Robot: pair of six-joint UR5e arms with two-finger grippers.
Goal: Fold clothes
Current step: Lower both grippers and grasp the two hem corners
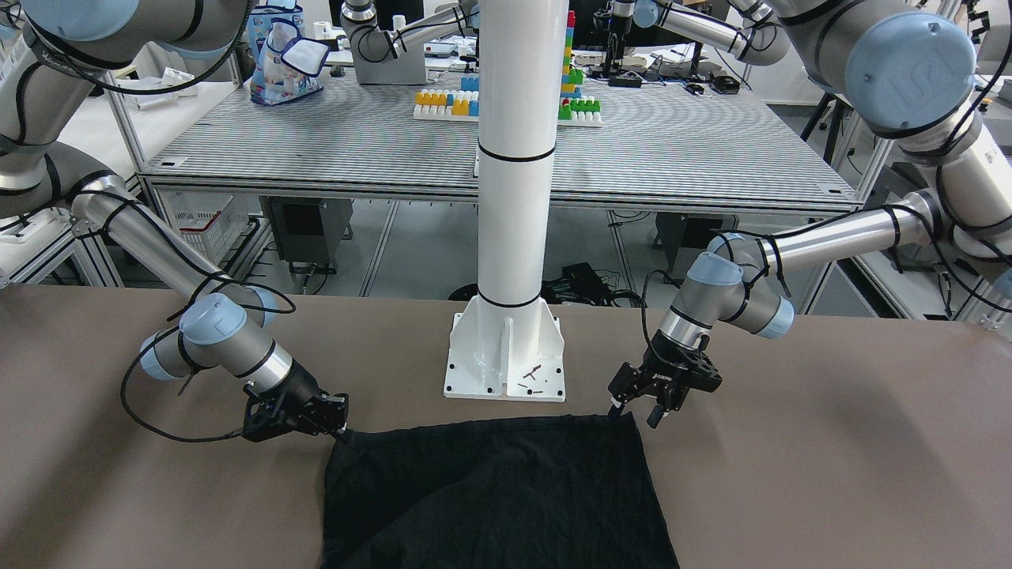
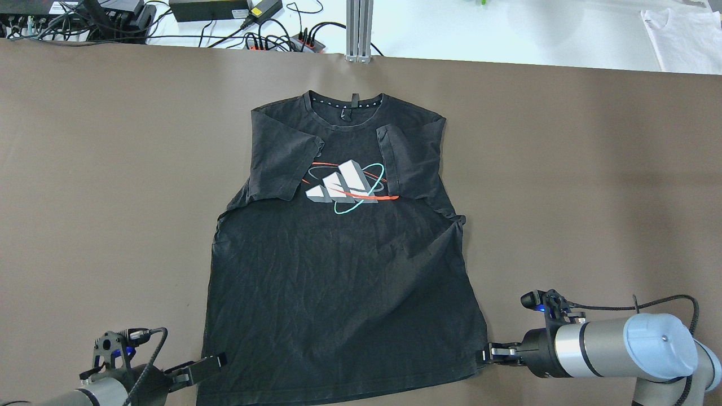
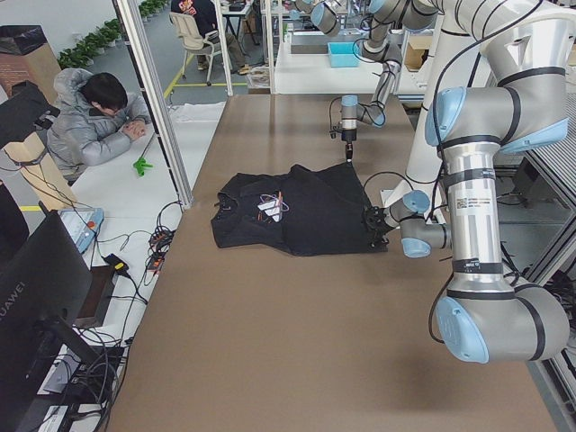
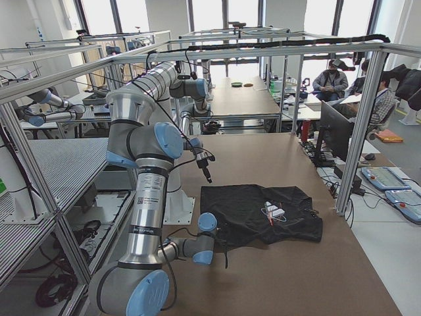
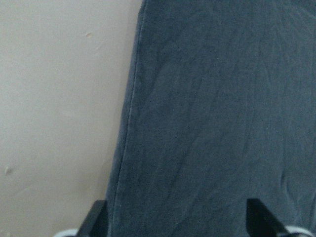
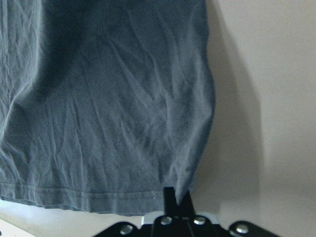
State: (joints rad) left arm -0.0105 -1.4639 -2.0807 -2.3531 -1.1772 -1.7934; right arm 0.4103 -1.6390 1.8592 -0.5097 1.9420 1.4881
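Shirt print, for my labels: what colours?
The print is white-grey bars with red and teal rings; overhead exterior view.

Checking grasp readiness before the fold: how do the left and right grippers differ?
The left gripper has its fingers spread wide; the right gripper has its fingers pinched shut on the black T-shirt at a hem corner. Fabric lies flat under the left gripper but puckers toward the right gripper. Both sit at the hem's corners.

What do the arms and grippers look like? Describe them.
The left arm and right arm are silver tubes with pale blue joint caps and black cables strapped along them. The left gripper and right gripper are black, with two short fingers each.
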